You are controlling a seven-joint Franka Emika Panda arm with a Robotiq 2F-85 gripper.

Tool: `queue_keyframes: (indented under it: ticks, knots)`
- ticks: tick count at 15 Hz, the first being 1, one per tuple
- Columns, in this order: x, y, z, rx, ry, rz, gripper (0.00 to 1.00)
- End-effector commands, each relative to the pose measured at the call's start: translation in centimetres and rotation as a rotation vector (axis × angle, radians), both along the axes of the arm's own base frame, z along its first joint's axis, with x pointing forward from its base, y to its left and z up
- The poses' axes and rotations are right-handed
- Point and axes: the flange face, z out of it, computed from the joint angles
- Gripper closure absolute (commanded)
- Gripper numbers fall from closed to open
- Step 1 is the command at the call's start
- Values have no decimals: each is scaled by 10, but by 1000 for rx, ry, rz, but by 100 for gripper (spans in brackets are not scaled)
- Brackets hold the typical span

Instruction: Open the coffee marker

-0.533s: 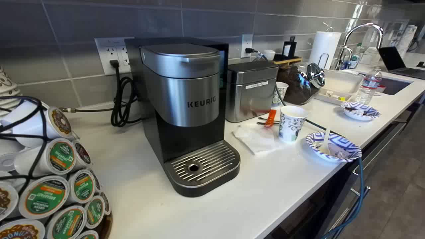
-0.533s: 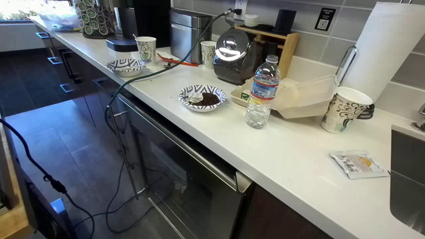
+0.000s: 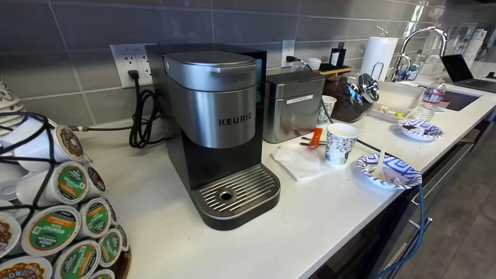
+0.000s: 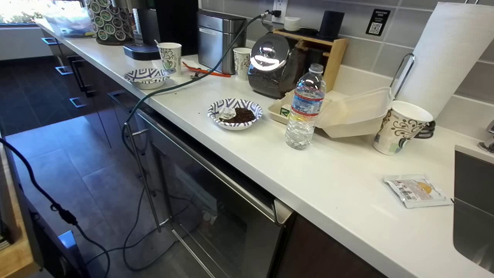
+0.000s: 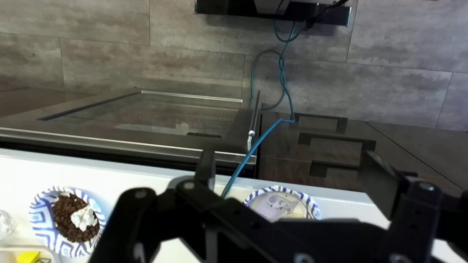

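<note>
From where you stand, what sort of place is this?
Likely a kitchen, perhaps an office break room: a coffee maker stands on the counter, with a sink and an open laptop farther along.

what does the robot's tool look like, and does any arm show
The tool in the wrist view is black, with chunky jointed links, flat dark finger pads and round grey fasteners. I see no readable markings, and no arm shows.

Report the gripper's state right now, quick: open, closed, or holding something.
Gripper: open, jaws wide apart in the wrist view, holding nothing.
</note>
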Motion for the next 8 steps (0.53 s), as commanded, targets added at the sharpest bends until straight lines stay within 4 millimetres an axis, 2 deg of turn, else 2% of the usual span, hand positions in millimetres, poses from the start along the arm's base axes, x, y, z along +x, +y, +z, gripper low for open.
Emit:
queue_keyframes:
  ticks: [1,5,8]
  knots:
    - [21,46,15,-64,-92,157,0]
    - [53,135,38,-116,-200,365,0]
    - [83,184,59,-128,-289,539,0]
